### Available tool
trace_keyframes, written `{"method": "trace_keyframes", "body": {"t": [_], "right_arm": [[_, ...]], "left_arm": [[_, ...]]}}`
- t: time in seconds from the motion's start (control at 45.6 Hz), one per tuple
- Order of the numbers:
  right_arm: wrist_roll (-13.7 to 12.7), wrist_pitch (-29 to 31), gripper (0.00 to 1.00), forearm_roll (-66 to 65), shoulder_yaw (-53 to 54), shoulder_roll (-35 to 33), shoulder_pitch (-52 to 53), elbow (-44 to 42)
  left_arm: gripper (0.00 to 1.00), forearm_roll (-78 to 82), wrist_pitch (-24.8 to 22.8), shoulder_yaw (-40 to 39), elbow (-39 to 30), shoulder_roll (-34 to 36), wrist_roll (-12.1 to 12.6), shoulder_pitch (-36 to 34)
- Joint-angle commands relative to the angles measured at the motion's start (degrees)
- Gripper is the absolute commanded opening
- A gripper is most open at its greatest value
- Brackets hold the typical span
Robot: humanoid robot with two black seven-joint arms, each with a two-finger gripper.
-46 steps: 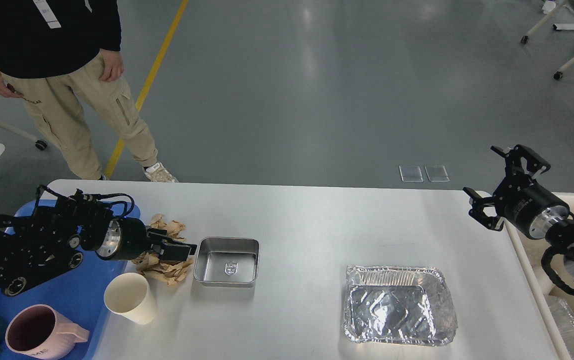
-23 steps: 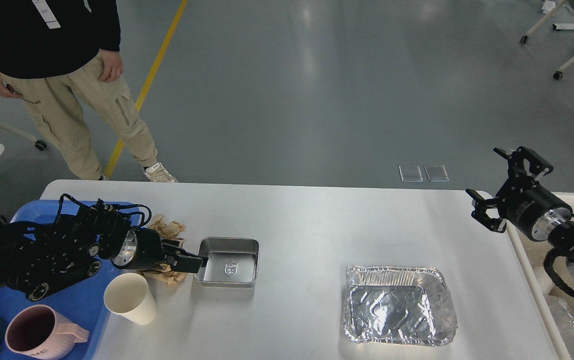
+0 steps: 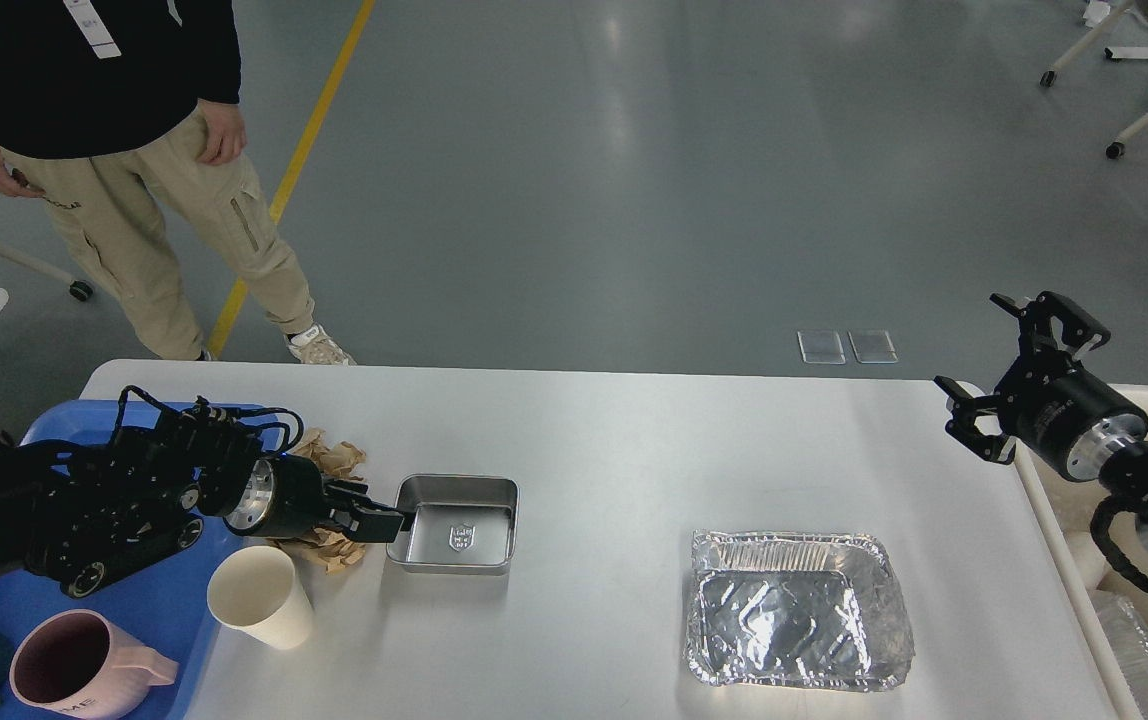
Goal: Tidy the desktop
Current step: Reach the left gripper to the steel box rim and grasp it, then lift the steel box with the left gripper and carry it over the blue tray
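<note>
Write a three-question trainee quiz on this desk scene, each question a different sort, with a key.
1. True or false: the left gripper is at the left rim of the steel tray.
2. Which lies farthest right on the desktop? A paper cup; B foil tray; C crumpled paper.
3. Fill in: the pink mug sits on the ____ tray.

Key: 1 true; 2 B; 3 blue.

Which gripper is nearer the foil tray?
Right. The right gripper hangs open above and right of the foil tray; the left gripper is farther, at the steel tray.
</note>
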Motion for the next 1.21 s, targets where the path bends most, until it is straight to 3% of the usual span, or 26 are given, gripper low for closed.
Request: {"method": "trace_keyframes", "body": {"t": [0.0, 0.219, 0.526, 0.635, 0.789, 1.183], "right_arm": [[0.0, 0.0, 1.00, 0.0, 0.0, 0.0, 0.0, -0.1], [0.0, 0.0, 1.00, 0.0, 0.0, -0.5, -0.1, 0.0], [0.1, 0.0, 1.00, -0.1, 0.0, -0.5, -0.1, 0.0], [0.2, 0.0, 1.00, -0.1, 0.0, -0.5, -0.1, 0.0], [0.3, 0.0, 1.00, 0.0, 0.0, -0.5, -0.2, 0.0], [0.3, 0.0, 1.00, 0.0, 0.1, -0.5, -0.3, -0.1]], "left_arm": [[0.74, 0.0, 0.1, 0.6, 0.9, -1.5, -0.2, -0.1], [0.67, 0.1, 1.2, 2.5, 3.3, -3.4, -3.6, -0.1], [0.67, 0.1, 1.9, 3.8, 5.4, -3.7, -4.1, 0.3], [0.55, 0.1, 3.1, 3.8, 5.9, -3.6, -5.0, 0.8], [0.24, 0.1, 3.3, 4.4, 6.5, -3.6, -6.6, 0.9], [0.07, 0.1, 3.4, 5.0, 7.3, -3.6, -8.6, 0.8]]}}
